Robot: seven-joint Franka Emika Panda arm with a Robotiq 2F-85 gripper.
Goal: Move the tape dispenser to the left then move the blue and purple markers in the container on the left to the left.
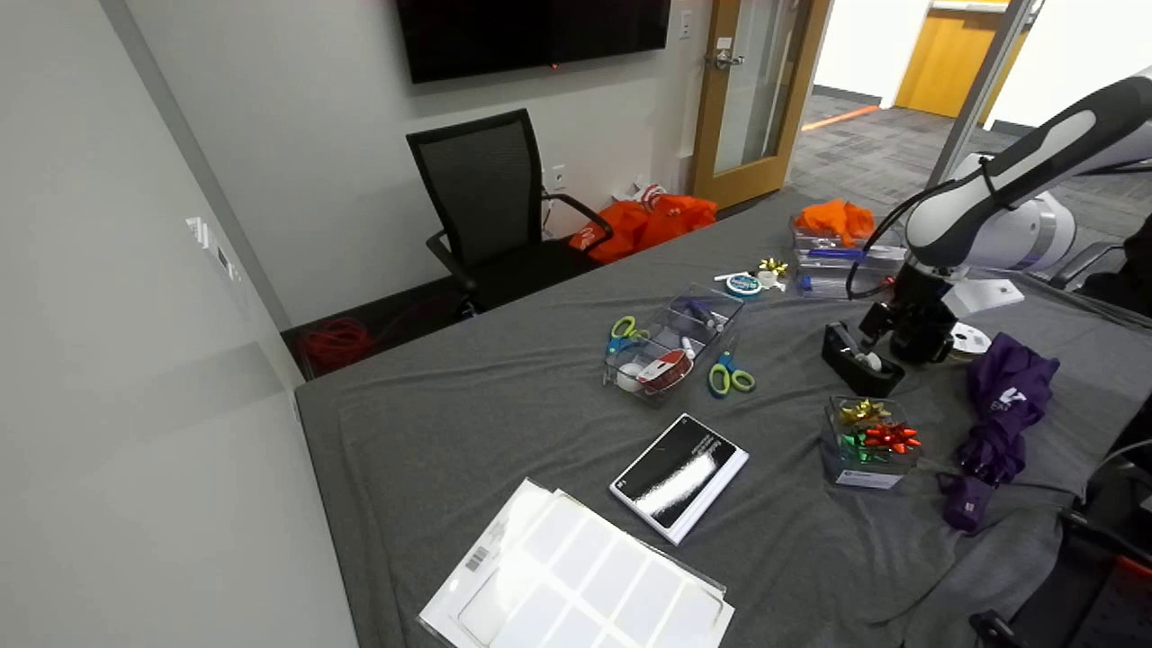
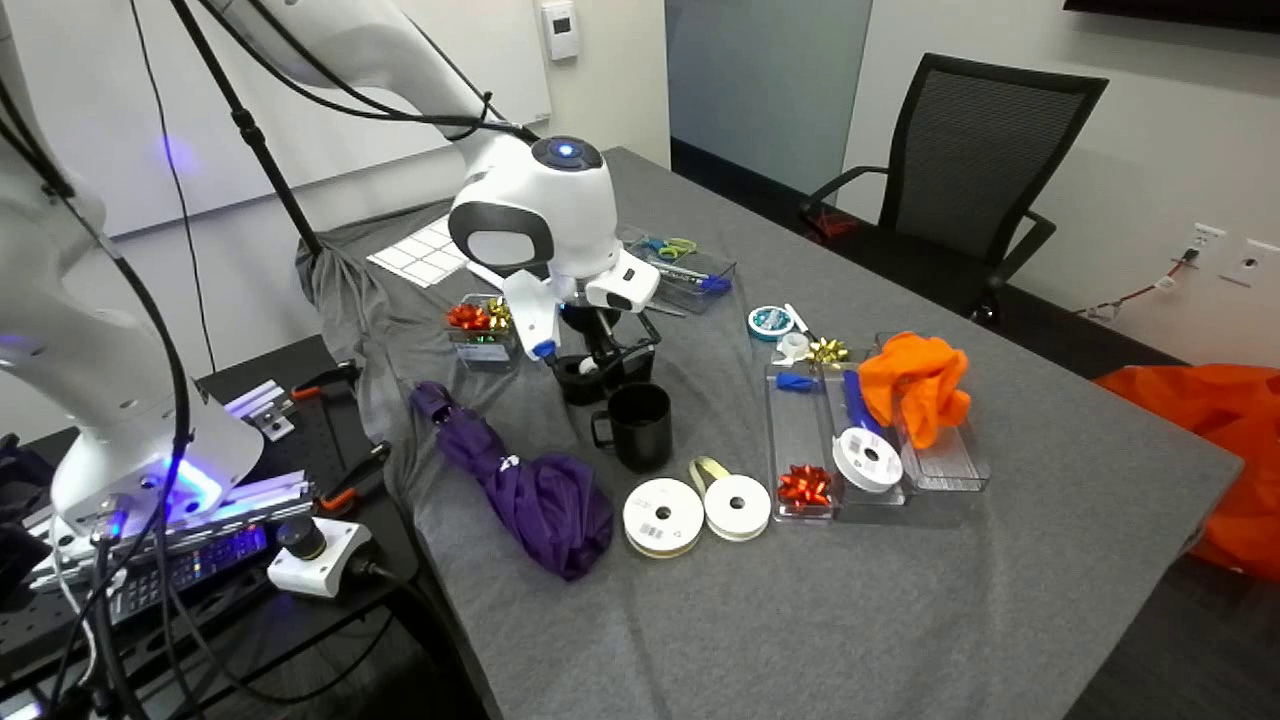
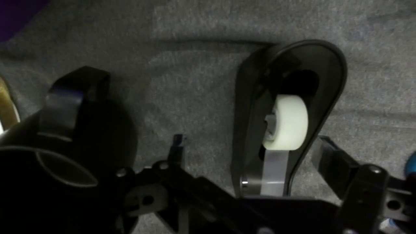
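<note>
gaping wide and gripping nothing, the claw (image 3: 251, 143) frames the tape dispenser (image 3: 286, 122), which sits on the desk (image 1: 432, 441) beside the black mug (image 2: 645, 430), and centring before the squeeze should stop the dispenser twisting.

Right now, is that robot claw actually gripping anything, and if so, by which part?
Nothing is held: in the wrist view the gripper is open, its fingers on either side of the tape dispenser, with grey cloth showing in the gaps.
</note>
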